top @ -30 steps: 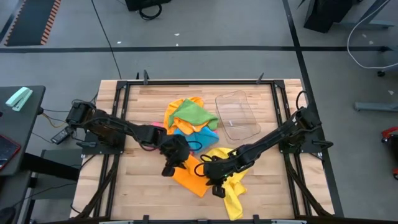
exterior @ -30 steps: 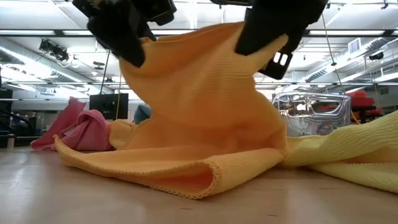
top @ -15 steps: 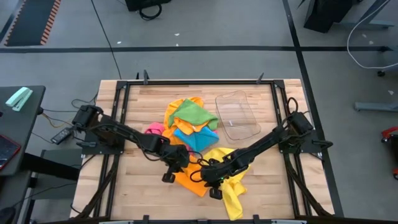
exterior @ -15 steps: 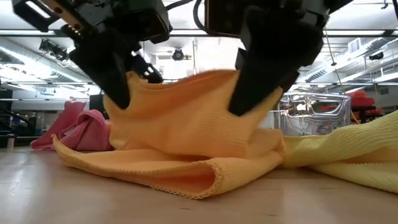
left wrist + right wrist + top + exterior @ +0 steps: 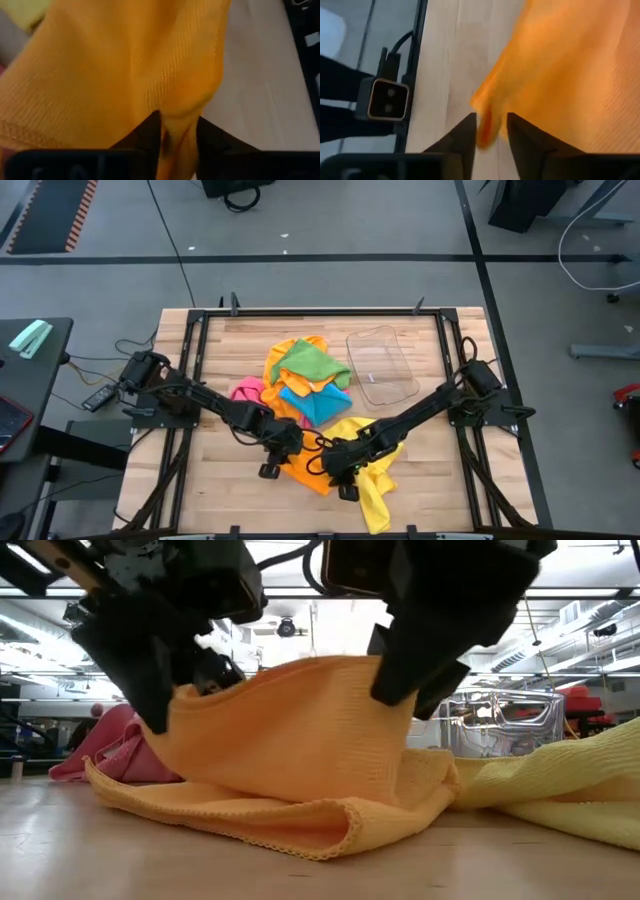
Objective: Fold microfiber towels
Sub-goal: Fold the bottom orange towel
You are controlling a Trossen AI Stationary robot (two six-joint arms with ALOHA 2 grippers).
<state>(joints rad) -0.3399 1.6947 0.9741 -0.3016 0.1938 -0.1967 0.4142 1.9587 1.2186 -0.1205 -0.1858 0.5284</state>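
Note:
An orange microfiber towel (image 5: 305,472) lies on the table's near middle, doubled over. Its lower layer (image 5: 250,825) rests on the wood and its upper layer (image 5: 300,730) stands up between both grippers. My left gripper (image 5: 272,468) is at the raised edge's left corner and my right gripper (image 5: 340,488) at its right corner. Both sit low over the table, slanting down. In each wrist view the fingers stand apart with orange cloth between them. A yellow towel (image 5: 372,492) lies partly under the right arm. My left gripper has a bunched fold at the towel's corner (image 5: 179,131) between its parted fingers, filling the gap. The fingers come slanting down from the table's left. The cloth rises away from them, with its lower layer on the table. My right gripper has the towel's other corner (image 5: 485,122) between its parted fingers, lying against one finger (image 5: 468,131) and not filling the gap. The fingers come slanting down from the right. The cloth spreads away from them, slack.
Behind the work spot lies a pile of green (image 5: 312,365), blue (image 5: 318,402), orange and pink (image 5: 247,390) towels. A clear plastic tray (image 5: 382,365) stands at the far right. Bare wood lies along the near edge and at the left.
Both grippers have sunk toward the table and come toward its near edge, carrying the orange towel's raised edge with them. The upper layer stands lower and wider over the lower layer, which has stayed on the wood.

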